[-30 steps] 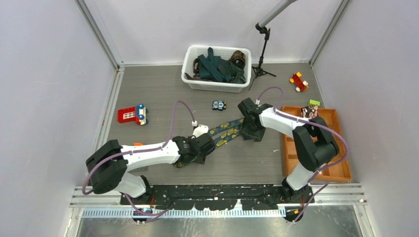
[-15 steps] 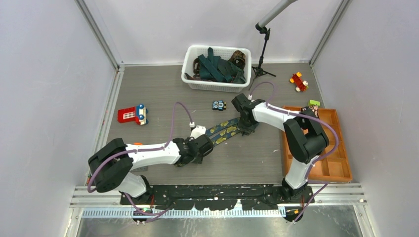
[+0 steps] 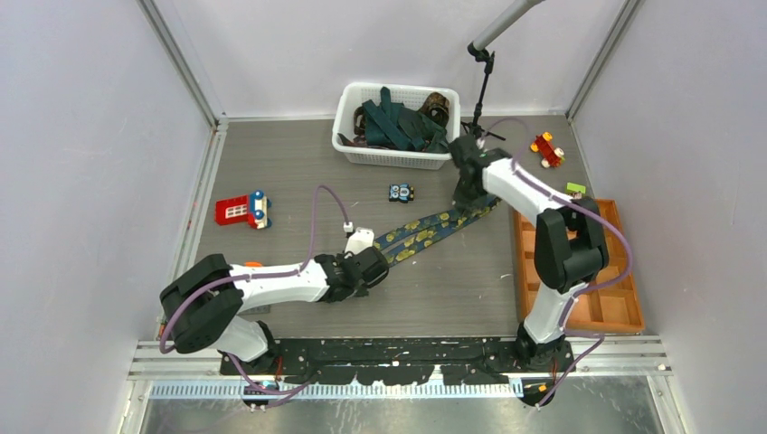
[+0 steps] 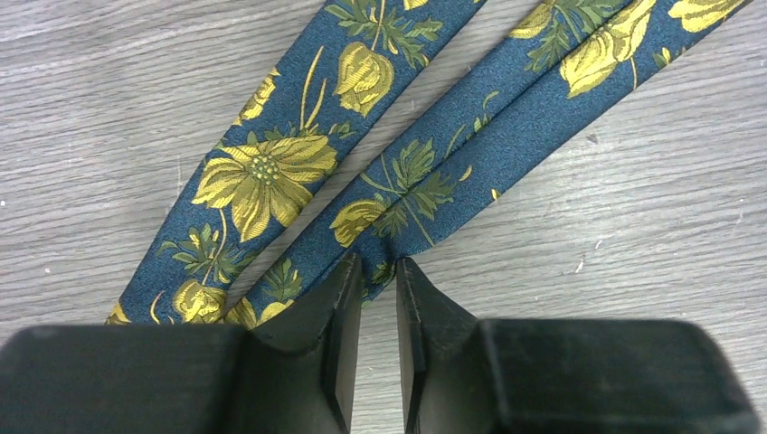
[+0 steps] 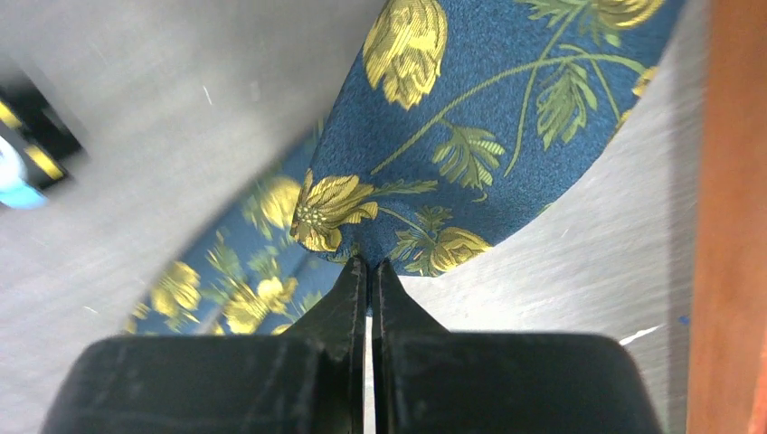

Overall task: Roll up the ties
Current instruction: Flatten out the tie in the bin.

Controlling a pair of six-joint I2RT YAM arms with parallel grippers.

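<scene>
The left pincer (image 4: 377,276) is closing on one strand of the tie (image 4: 262,176), and the right pincer (image 5: 369,271) is clamped on its broad end. Only the top view shows it stretched between them over the worktop (image 3: 298,172).

Bright, even light; soft shadows. Top view sharp except for the blurred right gripper and forearm. Right wrist view: tie (image 5: 470,117) blurred at left.

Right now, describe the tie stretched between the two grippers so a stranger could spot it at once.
Find the white basket by the far wall. In front of it, a tie lies slantwise on the grey table, pinched by the right gripper, with the left gripper closing on it. It alone is navy with yellow flowers; the ties heaped in the basket are teal or brown.
</scene>
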